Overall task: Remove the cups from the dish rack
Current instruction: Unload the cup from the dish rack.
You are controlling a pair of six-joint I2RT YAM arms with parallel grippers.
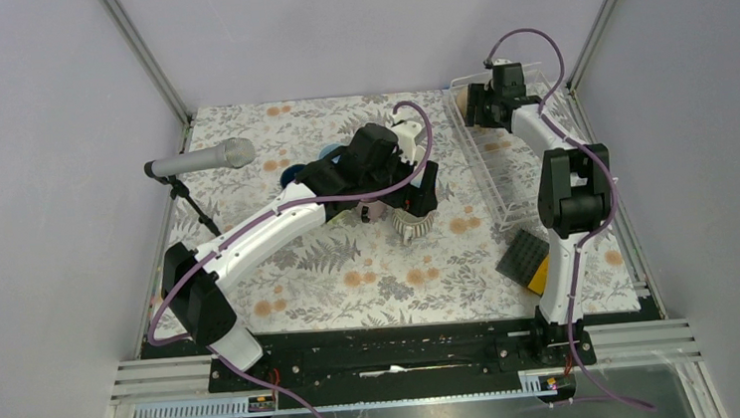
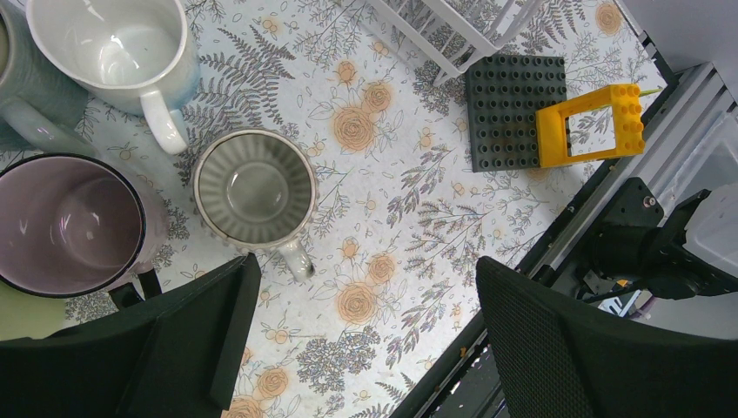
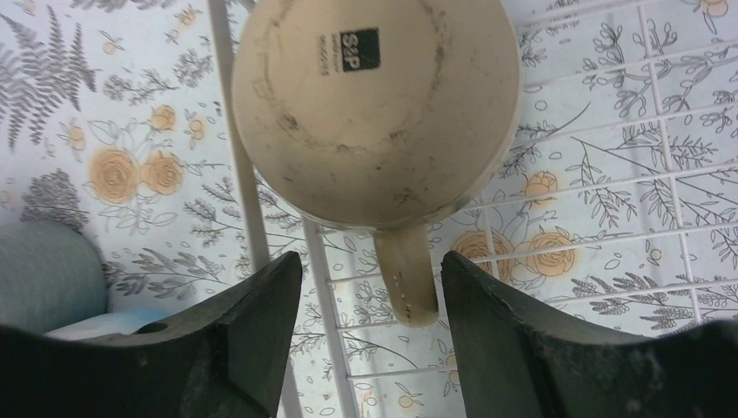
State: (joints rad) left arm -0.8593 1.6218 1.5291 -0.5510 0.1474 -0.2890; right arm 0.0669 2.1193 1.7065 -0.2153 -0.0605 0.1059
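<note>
A tan cup (image 3: 374, 104) lies bottom-up in the far end of the white wire dish rack (image 3: 609, 131). Its handle (image 3: 409, 279) sits between the fingers of my right gripper (image 3: 370, 266), which is open, with a gap on both sides of the handle. From above, that gripper (image 1: 472, 101) is over the rack's (image 1: 498, 174) far corner. My left gripper (image 2: 365, 270) is open and empty above the floral cloth. Just beyond it stand a striped grey cup (image 2: 252, 187), a pink cup (image 2: 70, 222) and a white cup (image 2: 113, 52).
A black studded pad (image 2: 513, 109) with a yellow frame piece (image 2: 592, 126) lies at the rack's near end. A microphone on a stand (image 1: 203, 160) is at the table's left. More cups (image 1: 327, 152) cluster under the left arm. The black base rail (image 1: 397, 352) runs along the near edge.
</note>
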